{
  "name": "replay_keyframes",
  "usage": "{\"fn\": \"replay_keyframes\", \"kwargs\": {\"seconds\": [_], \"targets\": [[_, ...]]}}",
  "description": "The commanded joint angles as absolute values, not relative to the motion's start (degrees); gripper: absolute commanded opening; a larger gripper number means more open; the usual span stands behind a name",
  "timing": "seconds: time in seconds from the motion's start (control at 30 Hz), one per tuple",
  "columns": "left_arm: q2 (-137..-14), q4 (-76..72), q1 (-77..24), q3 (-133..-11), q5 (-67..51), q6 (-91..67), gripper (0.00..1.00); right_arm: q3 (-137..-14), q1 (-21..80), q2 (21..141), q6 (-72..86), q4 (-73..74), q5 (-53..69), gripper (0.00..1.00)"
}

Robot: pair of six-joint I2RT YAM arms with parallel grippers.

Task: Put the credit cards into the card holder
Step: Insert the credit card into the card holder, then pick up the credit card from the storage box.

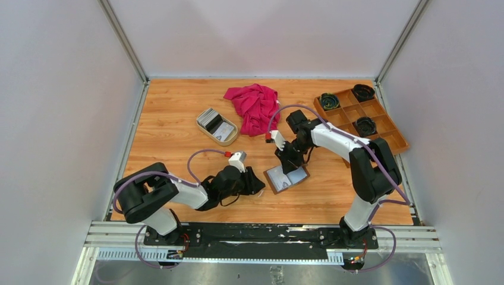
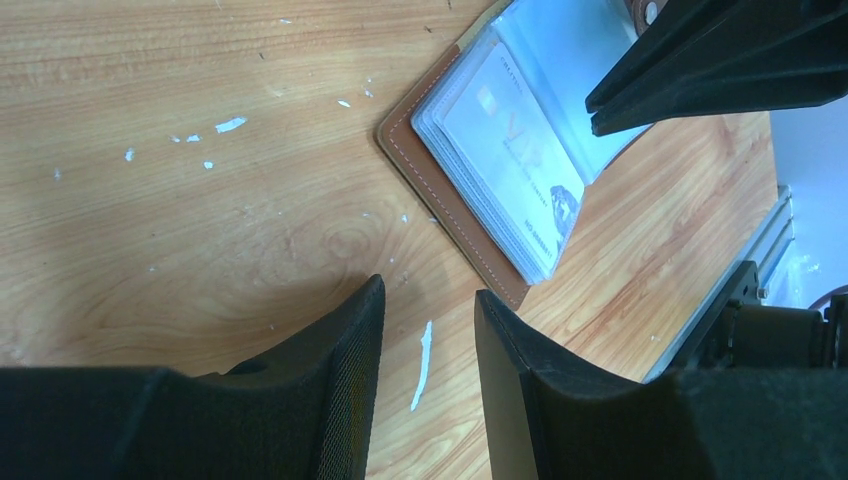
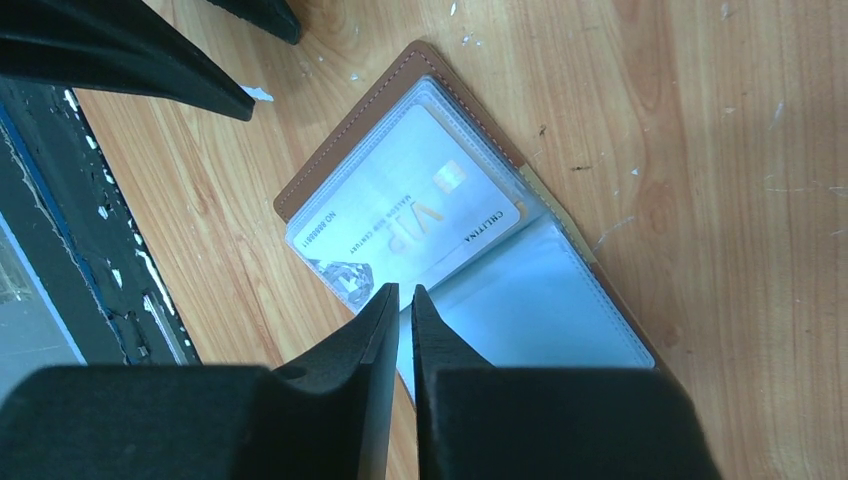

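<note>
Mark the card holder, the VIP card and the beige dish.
card holder (image 3: pixel 345 125), right wrist view, brown leather border.
VIP card (image 3: pixel 400 215), right wrist view, printed face under plastic.
beige dish (image 1: pixel 205 132), top view, near-left rim.

Light wooden tabletop, surface marked with white flecks. Crumpled magenta cloth at rear centre. Beige oval dish just left of it. Brown wooden compartment tray at rear right, holding three dark round items in separate compartments

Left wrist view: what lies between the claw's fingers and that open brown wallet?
Only the bare wooden table, with a few white flecks, seen in the left wrist view. The left gripper is open, a little short of the card holder.
</note>
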State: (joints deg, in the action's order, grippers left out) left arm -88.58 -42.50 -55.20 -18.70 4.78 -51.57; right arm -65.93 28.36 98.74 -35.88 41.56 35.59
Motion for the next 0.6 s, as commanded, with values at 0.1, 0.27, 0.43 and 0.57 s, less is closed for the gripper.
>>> {"fn": "replay_keyframes", "kwargs": {"seconds": [0.1,0.27,0.43,0.57], "targets": [[-86.4,-41.0,-54.7,-17.2,7.2,-49.5,0.43,-66.1,26.9,96.7,-37.1,42.6,37.1,0.13],[-85.2,-41.0,-54.7,-16.6,7.6,-49.4,0.44,-66.1,26.6,96.6,-37.1,42.6,37.3,0.13],[-84.6,-41.0,-54.7,-16.2,7.9,-49.3,0.44,-66.1,26.6,96.6,-37.1,42.6,37.2,0.13],[-83.6,-41.1,-54.6,-15.8,8.3,-49.1,0.44,-66.1,26.5,96.5,-37.1,42.6,37.2,0.14]]}}
